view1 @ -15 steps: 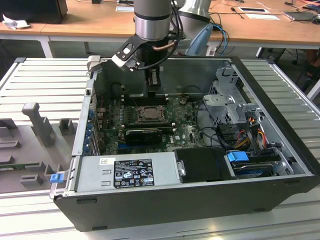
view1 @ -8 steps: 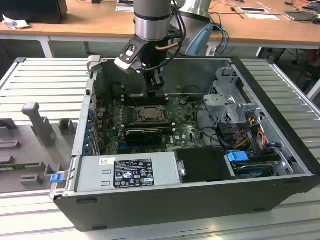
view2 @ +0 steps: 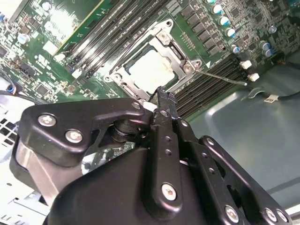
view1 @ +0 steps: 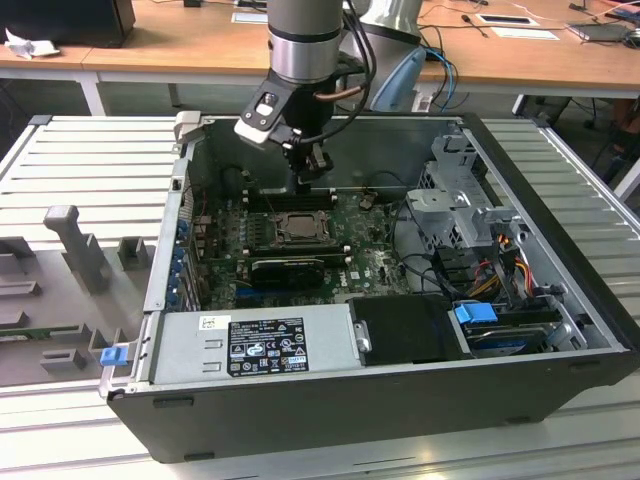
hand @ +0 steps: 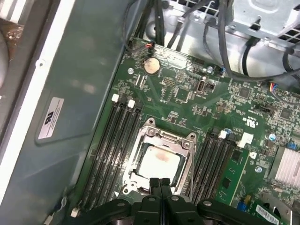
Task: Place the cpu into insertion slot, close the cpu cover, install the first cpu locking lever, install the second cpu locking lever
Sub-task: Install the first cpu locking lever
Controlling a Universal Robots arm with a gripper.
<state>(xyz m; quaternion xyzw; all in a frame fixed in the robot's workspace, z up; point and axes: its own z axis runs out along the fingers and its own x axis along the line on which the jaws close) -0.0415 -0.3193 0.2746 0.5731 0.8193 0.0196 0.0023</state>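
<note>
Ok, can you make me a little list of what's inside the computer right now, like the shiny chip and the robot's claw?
cpu: lies flat in the insertion slot
cpu cover: down around the cpu, which shows through its window
thin metal lever: sticks out from one corner of the cover
gripper: shut, holding nothing, at the cover's edge; contact unclear
motherboard: green, inside the open computer case

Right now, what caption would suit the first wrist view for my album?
Shut fingers beside the cpu cover, which frames the cpu on the green motherboard.
</note>
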